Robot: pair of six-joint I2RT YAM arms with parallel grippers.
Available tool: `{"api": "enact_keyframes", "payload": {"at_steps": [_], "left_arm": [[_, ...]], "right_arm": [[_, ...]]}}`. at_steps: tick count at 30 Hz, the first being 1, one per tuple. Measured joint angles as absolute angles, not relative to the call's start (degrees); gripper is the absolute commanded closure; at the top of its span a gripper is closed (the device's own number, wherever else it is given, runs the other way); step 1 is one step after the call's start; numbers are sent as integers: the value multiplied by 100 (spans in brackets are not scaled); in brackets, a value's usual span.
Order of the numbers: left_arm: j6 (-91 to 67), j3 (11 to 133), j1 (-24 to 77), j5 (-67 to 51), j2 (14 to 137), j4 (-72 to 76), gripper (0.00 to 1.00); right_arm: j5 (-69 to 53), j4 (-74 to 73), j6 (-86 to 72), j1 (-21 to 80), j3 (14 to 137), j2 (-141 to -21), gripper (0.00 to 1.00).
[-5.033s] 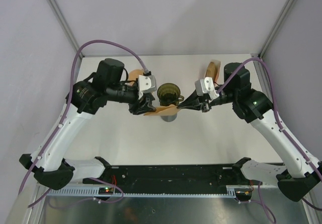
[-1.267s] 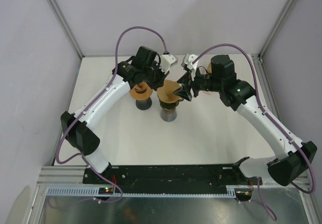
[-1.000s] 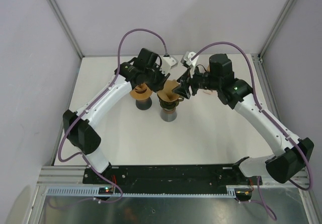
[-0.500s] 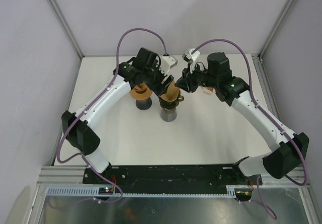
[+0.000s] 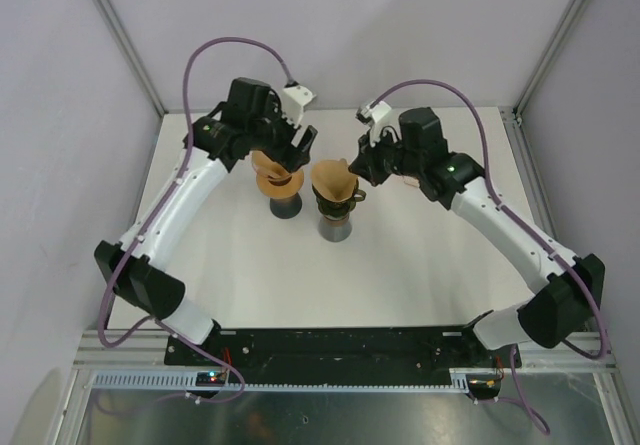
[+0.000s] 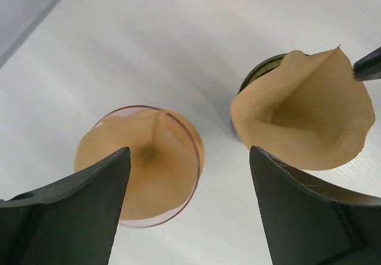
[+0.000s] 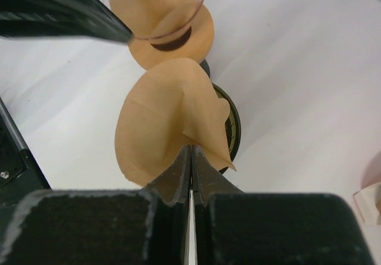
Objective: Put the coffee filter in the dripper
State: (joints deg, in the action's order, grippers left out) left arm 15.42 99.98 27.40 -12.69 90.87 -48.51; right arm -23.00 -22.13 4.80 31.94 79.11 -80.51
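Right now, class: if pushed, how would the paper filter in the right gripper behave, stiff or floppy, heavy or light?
Probably floppy: the filter curls and creases where the right gripper pinches it. Likely very light: a nudge could shift it in the dripper.

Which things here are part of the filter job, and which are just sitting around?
In the job: coffee filter, dark dripper, right gripper pinching the filter.
Lying about: clear dripper already holding a filter; open left gripper, moving away.
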Motion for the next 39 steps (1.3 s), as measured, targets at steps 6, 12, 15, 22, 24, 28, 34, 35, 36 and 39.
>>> {"api": "enact_keyframes", "payload": {"at_steps": [6,12,15,22,24,28,34,35,36,39], "left_arm": [[1542,9996,2224,-1389,8674,-4849,14],[1544,9819,1723,-1448,8370,-4829,13],[1546,9730,1522,-1544,8287,-4831,13],[1544,9515,1111,-1704,8160,-4834,12],[1544,9456,1066,-1737,8130,-4829,12],[1546,9443,1033,-1833,8093,-4838,12],[1546,9441,1020,-1890,8023,-4831,11],[1546,9441,1020,-1894,8014,-4831,11],[1544,9441,1017,-1900,8009,-4831,11],[1546,9437,1009,-1966,8003,-4831,11]], "right_arm": [[-1669,-3087,617,3562,8678,-8932,100],[-1140,-4075,823,3920,9760,-9714,100],[-897,-4523,886,4058,10237,-10020,100],[-333,-5428,972,4305,11209,-10932,100],[-242,-5610,993,4346,11314,-11128,100],[-152,-5874,1020,4410,11338,-11393,100],[-89,-5916,1024,4447,11334,-11465,100],[-86,-5896,1024,4449,11325,-11465,100],[-82,-5881,1024,4453,11321,-11465,100],[-82,-5828,1031,4453,11255,-11465,100]]}}
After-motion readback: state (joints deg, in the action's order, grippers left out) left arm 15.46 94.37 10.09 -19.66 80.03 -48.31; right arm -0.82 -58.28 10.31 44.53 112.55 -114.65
